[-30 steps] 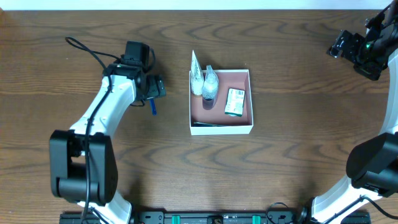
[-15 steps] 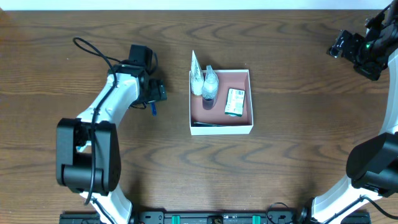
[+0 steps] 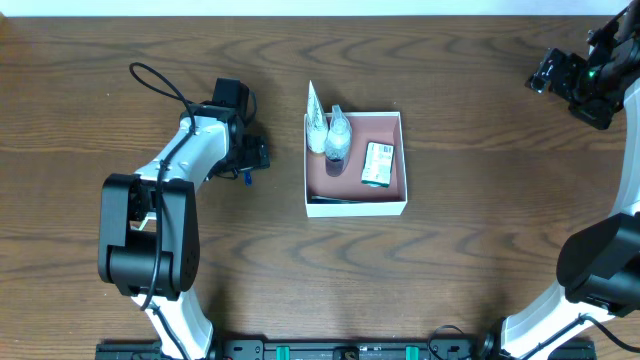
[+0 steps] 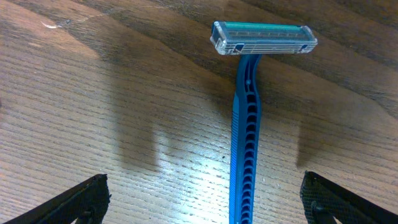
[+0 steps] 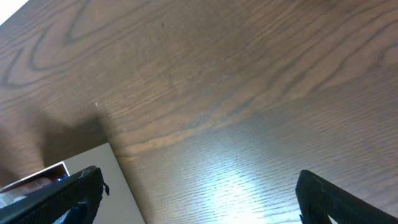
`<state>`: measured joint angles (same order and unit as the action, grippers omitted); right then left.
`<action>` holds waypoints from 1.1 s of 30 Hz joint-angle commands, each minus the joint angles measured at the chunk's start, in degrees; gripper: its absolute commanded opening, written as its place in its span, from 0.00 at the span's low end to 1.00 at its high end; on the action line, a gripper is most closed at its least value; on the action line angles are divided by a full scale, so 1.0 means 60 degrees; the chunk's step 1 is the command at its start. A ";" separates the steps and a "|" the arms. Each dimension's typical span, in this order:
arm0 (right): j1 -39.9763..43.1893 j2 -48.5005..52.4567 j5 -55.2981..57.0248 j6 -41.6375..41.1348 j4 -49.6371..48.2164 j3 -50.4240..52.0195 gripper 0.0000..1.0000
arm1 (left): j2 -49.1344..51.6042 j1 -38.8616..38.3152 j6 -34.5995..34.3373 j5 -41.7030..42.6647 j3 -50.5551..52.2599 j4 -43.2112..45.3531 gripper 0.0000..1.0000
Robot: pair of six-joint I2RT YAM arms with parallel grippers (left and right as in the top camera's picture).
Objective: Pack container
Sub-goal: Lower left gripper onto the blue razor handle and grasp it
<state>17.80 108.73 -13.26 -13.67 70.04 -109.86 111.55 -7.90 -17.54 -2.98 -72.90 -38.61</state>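
The container is a square white box with a dusty-pink inside at the table's middle. It holds a green soap box, a clear bottle, a white tube and a dark item along its front wall. A blue razor lies flat on the wood left of the container, also seen in the overhead view. My left gripper is open and straddles the razor's handle low over the table. My right gripper is open and empty, high at the far right; the container's corner shows at its lower left.
A black cable loops off the left arm over the table's back left. The right arm hangs at the far right edge.
My left arm has lowered, bringing the gripper down over the blue razor. The right arm and the container's contents have not moved.
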 commanded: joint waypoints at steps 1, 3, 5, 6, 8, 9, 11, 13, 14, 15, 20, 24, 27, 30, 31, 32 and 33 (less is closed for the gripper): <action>0.0051 -0.0069 -0.0007 -0.0113 0.0011 -0.0102 0.99 | 0.0084 0.0007 0.0168 -0.0004 -0.0073 -0.0011 0.98; 0.0051 -0.0069 -0.0007 -0.0109 0.0007 -0.0102 0.99 | 0.0091 0.0007 0.0168 -0.0004 -0.0018 0.0022 1.00; 0.0051 -0.0069 -0.0007 -0.0109 0.0011 -0.0102 0.99 | 0.0091 0.0007 0.0168 -0.0007 -0.0004 0.0029 1.00; 0.0051 -0.0069 -0.0007 -0.0113 0.0011 -0.0102 0.99 | 0.0091 0.0007 0.0168 -0.0007 0.0007 0.0044 1.00; 0.0051 -0.0069 -0.0007 -0.0113 0.0007 -0.0102 0.99 | 0.0091 0.0011 0.0171 -0.0007 0.0007 0.0066 1.00; 0.0051 -0.0069 -0.0007 -0.0113 0.0011 -0.0102 0.99 | 0.0091 0.0018 0.0171 -0.0007 0.0007 0.0087 0.98; 0.0051 -0.0069 -0.0007 -0.0109 0.0007 -0.0102 0.99 | 0.0095 0.0018 0.0168 -0.0004 0.0007 0.0131 0.95; 0.0051 -0.0069 -0.0007 -0.0113 0.0007 -0.0102 0.99 | 0.0095 0.0015 0.0168 0.0000 0.0029 0.0168 0.93; 0.0051 -0.0069 -0.0007 -0.0113 0.0007 -0.0102 0.99 | 0.0095 0.0015 0.0164 0.0004 0.0066 0.0204 0.93; 0.0051 -0.0069 -0.0007 -0.0109 0.0011 -0.0102 0.99 | 0.0095 0.0015 0.0164 0.0004 0.0106 0.0233 0.93; 0.0051 -0.0069 -0.0007 -0.0109 0.0007 -0.0102 0.99 | 0.0138 0.0015 0.0168 0.0000 0.0302 0.0375 0.93; 0.0051 -0.0069 -0.0007 -0.0113 0.0007 -0.0102 0.99 | 0.0262 0.0015 0.0171 0.0007 0.0375 0.0517 0.93; 0.0051 -0.0069 -0.0007 -0.0109 0.0007 -0.0102 0.99 | 0.0415 0.0018 0.0288 0.0204 0.0382 0.0594 0.93; 0.0051 -0.0069 -0.0007 -0.0109 0.0007 -0.0102 0.99 | 0.0630 0.0015 0.0313 0.0251 0.0382 0.0670 0.93; 0.0051 -0.0069 -0.0007 -0.0109 0.0007 -0.0102 0.99 | 0.0710 0.0015 0.0310 0.0251 0.0382 0.0692 0.93; 0.0051 -0.0069 -0.0007 -0.0109 0.0007 -0.0102 0.99 | 0.0765 0.0015 0.0310 0.0251 0.0382 0.0696 0.92; 0.0051 -0.0069 -0.0007 -0.0113 0.0011 -0.0102 0.99 | 0.0809 0.0015 0.0310 0.0251 0.0382 0.0699 0.91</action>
<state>17.80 108.73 -13.26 -13.67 70.04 -109.86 112.97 -7.88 -16.47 -1.34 -71.55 -34.15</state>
